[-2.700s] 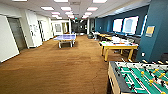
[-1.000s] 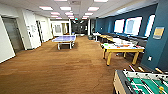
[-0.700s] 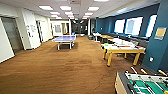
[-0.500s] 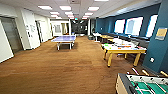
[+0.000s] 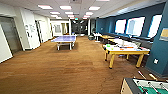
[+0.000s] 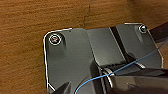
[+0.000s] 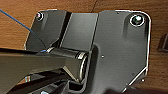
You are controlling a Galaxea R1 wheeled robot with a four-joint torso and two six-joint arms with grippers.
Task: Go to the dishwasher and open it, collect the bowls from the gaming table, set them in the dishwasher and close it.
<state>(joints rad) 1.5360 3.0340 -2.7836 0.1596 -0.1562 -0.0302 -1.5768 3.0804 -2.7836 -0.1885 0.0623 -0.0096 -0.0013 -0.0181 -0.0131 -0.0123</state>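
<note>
Our grippers hide their fingers from us: both wrist views look down on brown wood-look floor (image 6: 22, 50) past the arms' own dark plates, so we cannot tell whether either is open or shut, or whether it carries anything. Nothing coloured or round shows near them.

We judge the task to be at an early or middle driving stage. We see no dishwasher in this room, so we cannot say whether it has been opened. The bowls seem not yet collected, since bright spots lie on the game table ahead.

Going left to right in the head view: at far left we see a white wall (image 5: 30, 27) with grey doors, then a blue ping-pong table (image 5: 64, 39) far down the middle of the room. Right of centre, at mid distance, stands the game table (image 5: 125, 52), with a pale top and yellow sides and legs, close to the dark blue wall (image 5: 160, 50) with its bright windows. On the near left corner of its top we make out a small green bowl (image 5: 108, 46); further right on the top are orange-red specks, too blurred for us to call them bowls with certainty. At near right, cut by the frame edge, is the football table (image 5: 147, 87) with its green field and rods.
</note>
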